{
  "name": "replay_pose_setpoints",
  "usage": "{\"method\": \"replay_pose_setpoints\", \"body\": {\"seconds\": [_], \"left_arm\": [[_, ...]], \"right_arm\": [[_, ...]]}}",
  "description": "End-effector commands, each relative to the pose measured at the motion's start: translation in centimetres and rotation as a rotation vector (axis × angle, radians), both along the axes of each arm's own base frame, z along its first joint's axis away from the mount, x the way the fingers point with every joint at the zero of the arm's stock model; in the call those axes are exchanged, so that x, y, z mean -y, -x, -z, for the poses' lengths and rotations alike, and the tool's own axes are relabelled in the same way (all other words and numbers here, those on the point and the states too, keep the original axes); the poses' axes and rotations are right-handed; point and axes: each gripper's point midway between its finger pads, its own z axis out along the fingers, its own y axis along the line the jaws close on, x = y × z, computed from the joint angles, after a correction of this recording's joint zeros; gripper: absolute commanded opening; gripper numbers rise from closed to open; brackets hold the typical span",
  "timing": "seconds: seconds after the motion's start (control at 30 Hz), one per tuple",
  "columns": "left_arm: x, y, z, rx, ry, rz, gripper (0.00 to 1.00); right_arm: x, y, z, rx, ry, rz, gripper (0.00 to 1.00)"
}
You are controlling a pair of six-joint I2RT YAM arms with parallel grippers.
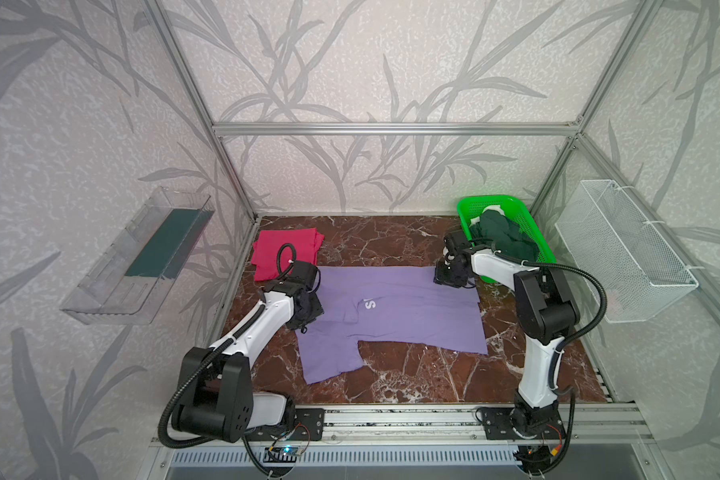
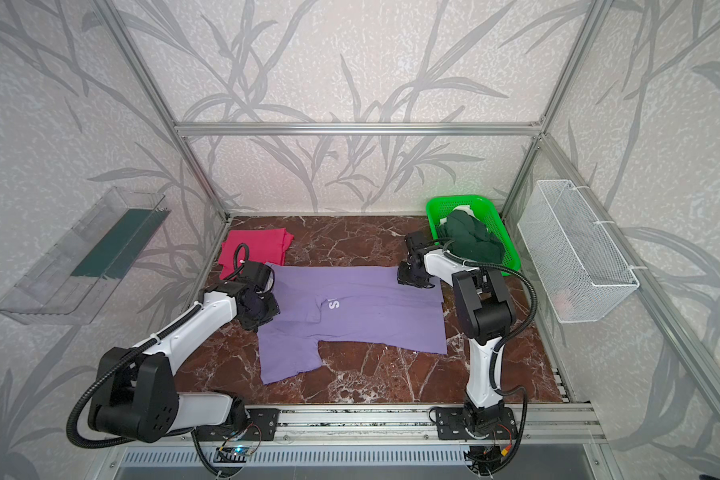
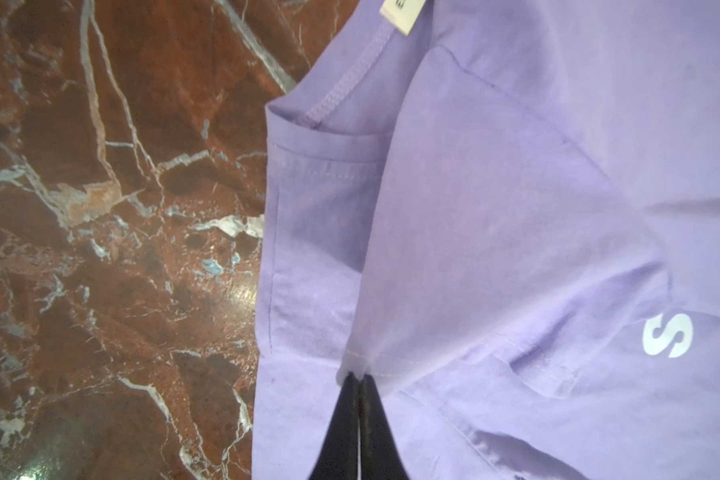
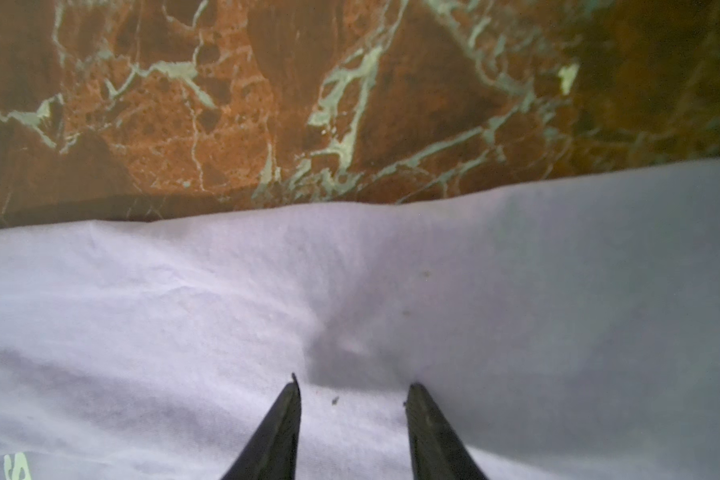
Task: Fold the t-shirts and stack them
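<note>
Bright, even light; glare patches on the glossy red-brown marble bench [image 3: 235, 296]; right wrist view soft, greenish; top views bow at edges.

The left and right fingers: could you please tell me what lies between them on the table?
The lavender t-shirt lies spread out between the left fingers and the right fingers; both top views show it.

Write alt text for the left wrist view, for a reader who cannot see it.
The left gripper, jaws closed, pinches the hem of a sleeve folded over the body of the lavender t-shirt. A white letter S and a neck label show on the shirt; the red-brown marble tabletop lies beside it.
</note>
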Motion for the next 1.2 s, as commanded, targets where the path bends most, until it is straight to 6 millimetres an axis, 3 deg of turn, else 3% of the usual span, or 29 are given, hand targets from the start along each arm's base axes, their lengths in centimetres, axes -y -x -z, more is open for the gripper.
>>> {"method": "replay_pose_setpoints", "body": {"seconds": [0.0, 0.13, 0.2, 0.33, 0.53, 0.67, 0.83, 0.97, 1.07, 1.17], "left_arm": [[-0.1, 0.4, 1.2, -0.041, -0.008, -0.006, 0.25], [-0.8, -2.1, -1.0, 0.047, -0.031, -0.010, 0.44], [-1.6, -4.3, -2.4, 0.121, -0.039, -0.025, 0.51], [-2.8, -9.2, -3.1, 0.177, 0.005, -0.025, 0.57], [-3.4, -15.7, -1.2, 0.122, 0.017, 0.003, 0.56], [-3.4, -17.7, -0.1, 0.124, 0.024, -0.006, 0.52], [-3.5, -18.4, 1.1, 0.083, 0.015, -0.017, 0.47], [-3.2, -18.9, 1.7, 0.080, 0.037, -0.032, 0.27], [-2.8, -19.6, 1.9, 0.083, 0.062, -0.037, 0.00], [-2.7, -20.6, 1.4, 0.102, 0.069, -0.034, 0.00]], "right_arm": [[0.1, 0.7, -0.7, -0.008, -0.012, 0.000, 0.43], [0.5, 0.8, -1.5, 0.009, 0.008, -0.001, 0.44], [0.7, 0.7, -2.0, 0.018, 0.018, -0.001, 0.44], [0.7, 0.4, -2.0, 0.014, 0.025, -0.004, 0.44], [1.1, 0.1, -1.3, -0.001, 0.047, -0.007, 0.45], [1.5, -0.1, -0.6, -0.016, 0.056, -0.003, 0.45], [1.5, -0.5, 0.6, -0.038, 0.056, -0.006, 0.45], [1.0, -1.4, 1.7, -0.055, 0.045, -0.008, 0.45], [0.6, -2.4, 2.7, -0.070, 0.041, -0.011, 0.45], [0.3, -3.6, 3.1, -0.066, 0.037, -0.017, 0.45]]}}
